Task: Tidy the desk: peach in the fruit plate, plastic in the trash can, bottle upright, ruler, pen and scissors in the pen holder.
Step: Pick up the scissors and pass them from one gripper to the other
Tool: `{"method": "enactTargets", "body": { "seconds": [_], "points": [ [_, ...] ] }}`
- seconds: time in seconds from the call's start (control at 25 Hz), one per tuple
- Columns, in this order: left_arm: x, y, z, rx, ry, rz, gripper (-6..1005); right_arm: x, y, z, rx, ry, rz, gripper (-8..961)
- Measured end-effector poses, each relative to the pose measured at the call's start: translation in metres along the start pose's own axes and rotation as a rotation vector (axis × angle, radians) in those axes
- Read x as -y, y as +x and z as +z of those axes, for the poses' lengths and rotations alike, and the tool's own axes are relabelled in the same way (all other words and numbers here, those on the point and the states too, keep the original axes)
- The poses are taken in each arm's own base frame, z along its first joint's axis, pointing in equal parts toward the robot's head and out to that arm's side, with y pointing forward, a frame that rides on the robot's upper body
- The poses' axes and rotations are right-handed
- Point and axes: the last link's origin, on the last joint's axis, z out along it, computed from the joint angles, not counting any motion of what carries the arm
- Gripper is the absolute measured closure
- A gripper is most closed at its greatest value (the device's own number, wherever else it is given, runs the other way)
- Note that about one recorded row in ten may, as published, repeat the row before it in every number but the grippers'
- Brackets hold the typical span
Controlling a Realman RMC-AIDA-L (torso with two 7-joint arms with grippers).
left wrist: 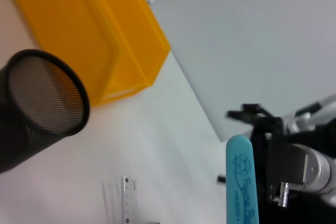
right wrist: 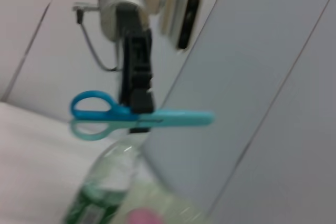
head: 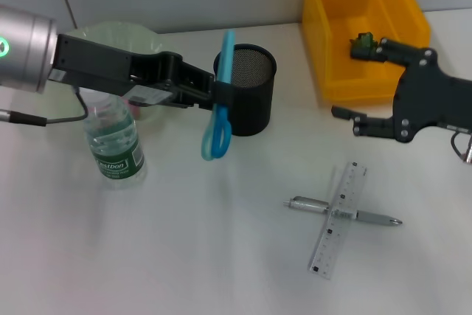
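My left gripper [head: 218, 94] is shut on the blue scissors [head: 219, 112], which hang with the covered blade up and the loop handles down, in the air, higher than the black mesh pen holder [head: 252, 88] and clear of it. The right wrist view shows the scissors [right wrist: 126, 117] held at their middle. The bottle [head: 114, 142] stands upright under my left arm. Behind it is the pale green fruit plate [head: 110, 33], and a pink bit of the peach [right wrist: 142, 216] shows. The ruler [head: 338, 220] lies across the pen [head: 372, 218]. My right gripper [head: 352, 82] is open by the yellow trash can [head: 324, 27].
A small dark green thing [head: 361, 43] lies inside the trash can near my right gripper's upper finger. From the left wrist, the pen holder [left wrist: 37, 108], the trash can [left wrist: 89, 35] and the ruler [left wrist: 126, 198] are in view, on white desk [head: 184, 256].
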Motion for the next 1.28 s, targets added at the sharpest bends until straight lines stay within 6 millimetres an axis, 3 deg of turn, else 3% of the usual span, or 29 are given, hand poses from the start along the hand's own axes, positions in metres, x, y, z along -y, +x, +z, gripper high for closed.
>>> {"method": "enactTargets", "body": {
  "seconds": [0.32,0.72,0.76,0.84,1.28],
  "points": [
    [0.005,-0.011,-0.01,-0.066,-0.07,-0.098,748,-0.005,0.0,0.001,0.153,0.248,-0.392,167],
    [0.007,-0.019,-0.008,-0.09,-0.13,-0.163,748,-0.023,0.006,0.017,0.142,0.326,-0.714,168],
    [0.005,-0.021,0.005,-0.063,-0.152,-0.208,748,-0.023,0.006,0.017,0.142,0.326,-0.714,168],
    [0.005,-0.022,0.008,-0.054,-0.157,-0.233,748,-0.024,0.005,0.02,0.149,0.33,-0.753,168],
    [0.008,-0.027,0.016,-0.011,-0.196,-0.295,748,-0.033,-0.001,0.034,0.213,0.307,-0.826,168]
  ]
}}
